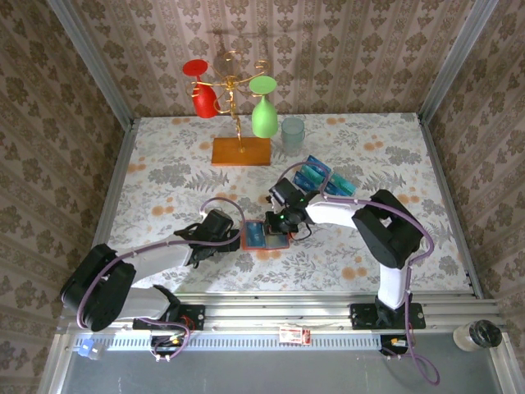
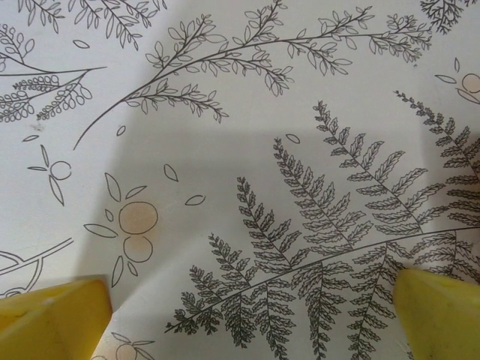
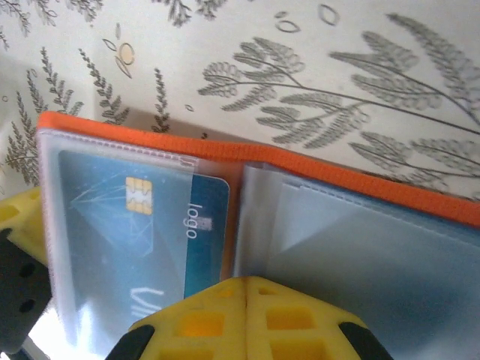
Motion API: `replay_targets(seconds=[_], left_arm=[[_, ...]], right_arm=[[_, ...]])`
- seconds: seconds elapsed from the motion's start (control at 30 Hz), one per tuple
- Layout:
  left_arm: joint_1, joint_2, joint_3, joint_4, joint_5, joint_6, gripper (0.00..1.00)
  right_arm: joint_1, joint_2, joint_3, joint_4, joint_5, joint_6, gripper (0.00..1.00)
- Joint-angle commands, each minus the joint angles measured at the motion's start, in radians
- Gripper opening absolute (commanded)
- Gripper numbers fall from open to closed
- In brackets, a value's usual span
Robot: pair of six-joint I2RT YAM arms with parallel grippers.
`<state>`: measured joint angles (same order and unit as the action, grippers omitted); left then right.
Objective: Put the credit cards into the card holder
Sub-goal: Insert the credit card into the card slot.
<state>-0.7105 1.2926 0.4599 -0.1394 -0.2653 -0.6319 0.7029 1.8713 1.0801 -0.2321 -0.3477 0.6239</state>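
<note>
The holder (image 3: pixel 337 171) lies open on the table (image 2: pixel 225 112) between the arms, one card (image 3: pixel 142 217) mostly inside its clear pocket. The right jaws, shut and empty, sit at the card's exposed edge: push it flat and slowly, I judge. The left jaws stand wide over bare table beside the holder; bracing it would stop sliding.

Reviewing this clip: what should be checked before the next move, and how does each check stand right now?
1. Card holder lying open: ok.
2. Card fully inside its clear pocket: not ok, one end sticks out toward the fold.
3. Right gripper shut, tips over the holder: ok.
4. Left gripper open and empty: ok.
5. Remaining cards spread out behind the holder: ok.
</note>
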Motion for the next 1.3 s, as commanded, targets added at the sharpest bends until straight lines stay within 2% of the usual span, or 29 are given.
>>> replay_targets(seconds=[0.0, 0.3, 0.57, 0.83, 1.27], left_arm=[[0.023, 0.009, -0.022, 0.004, 0.063, 0.021, 1.00], [0.025, -0.053, -0.001, -0.019, 0.101, 0.027, 1.00], [0.002, -0.102, 0.011, -0.011, 0.129, 0.000, 1.00], [-0.049, -0.080, 0.011, 0.010, 0.108, -0.023, 1.00], [-0.052, 0.021, -0.010, 0.059, 0.092, -0.026, 1.00]], right_arm=[[-0.002, -0.045, -0.051, -0.017, 0.030, -0.008, 0.06], [0.008, -0.109, -0.050, -0.006, 0.012, -0.002, 0.06], [0.015, -0.085, -0.027, -0.003, -0.006, -0.010, 0.05], [0.027, -0.066, -0.049, 0.031, -0.020, 0.005, 0.04], [0.048, -0.008, -0.026, 0.035, -0.030, 0.008, 0.03]])
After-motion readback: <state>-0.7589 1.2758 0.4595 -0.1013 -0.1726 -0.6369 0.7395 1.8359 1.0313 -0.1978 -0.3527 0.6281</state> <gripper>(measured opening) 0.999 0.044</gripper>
